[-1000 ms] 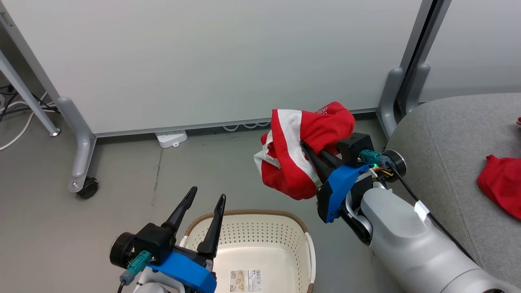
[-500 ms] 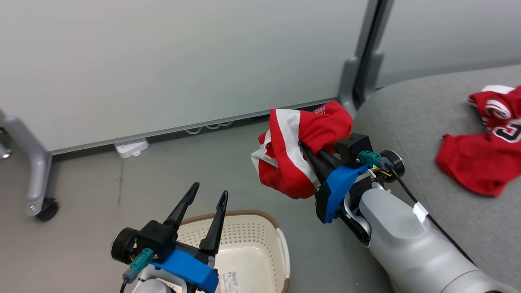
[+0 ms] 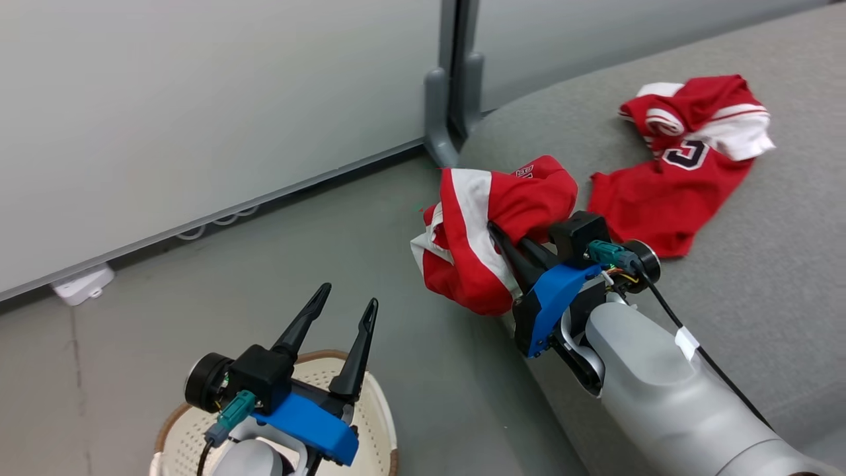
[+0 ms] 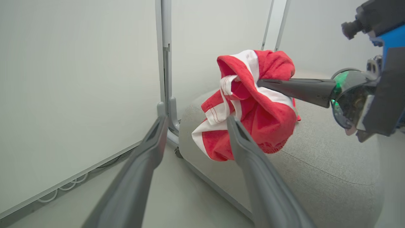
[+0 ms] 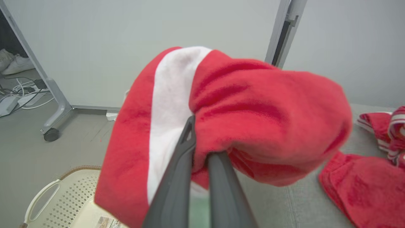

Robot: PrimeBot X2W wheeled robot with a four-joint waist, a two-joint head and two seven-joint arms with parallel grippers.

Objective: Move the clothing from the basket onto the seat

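The bunched red garment (image 3: 492, 228) hangs in the air at the rounded edge of the grey seat (image 3: 760, 297), pinched firmly between my right jaws. Another red garment (image 3: 661, 198) lies already on the seat. The basket (image 3: 383, 413) stands on the floor below my left jaws, which are spread and hold nothing. I judge this is the carrying step. Next I must bring the cloth well over the cushion, lower it, then release.

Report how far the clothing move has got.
Done: red clothing lies on the seat. In hand: the right end effector is shut on a second garment at the seat's edge. Left: set it down and release. The basket shows a bare bottom; the left end effector is open above it.
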